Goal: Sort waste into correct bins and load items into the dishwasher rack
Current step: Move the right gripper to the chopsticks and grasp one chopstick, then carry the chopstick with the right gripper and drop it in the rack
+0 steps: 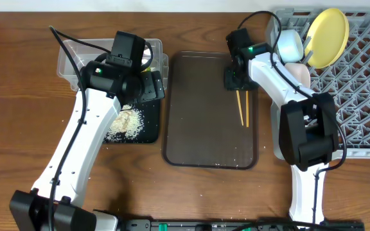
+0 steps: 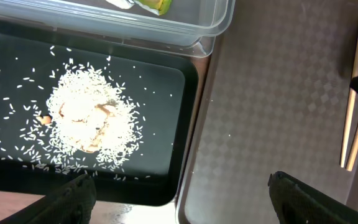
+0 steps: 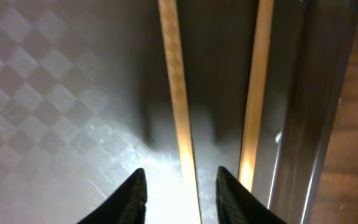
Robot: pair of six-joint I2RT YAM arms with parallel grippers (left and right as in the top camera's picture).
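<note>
We find the right gripper (image 3: pixel 182 198) partly open, its fingers straddling one of the chopsticks (image 3: pixel 178 93) (the other lies just outside them), both flat on the brown tray (image 1: pixel 198 115). The left gripper (image 2: pixel 182 199) is spread wide above the black tray (image 2: pixel 166 87), where the rice (image 2: pixel 92 124) is heaped. The plate (image 1: pixel 327 37) stands in the rack (image 1: pixel 365 83), and the wrapper (image 2: pixel 151 5) lies in the tub (image 2: pixel 216 25).

Loose white rice (image 2: pixel 89 121) covers the black tray (image 2: pixel 160 93); tan chopsticks (image 3: pixel 178 93) lie on the checker-patterned brown tray (image 1: pixel 198 109).
</note>
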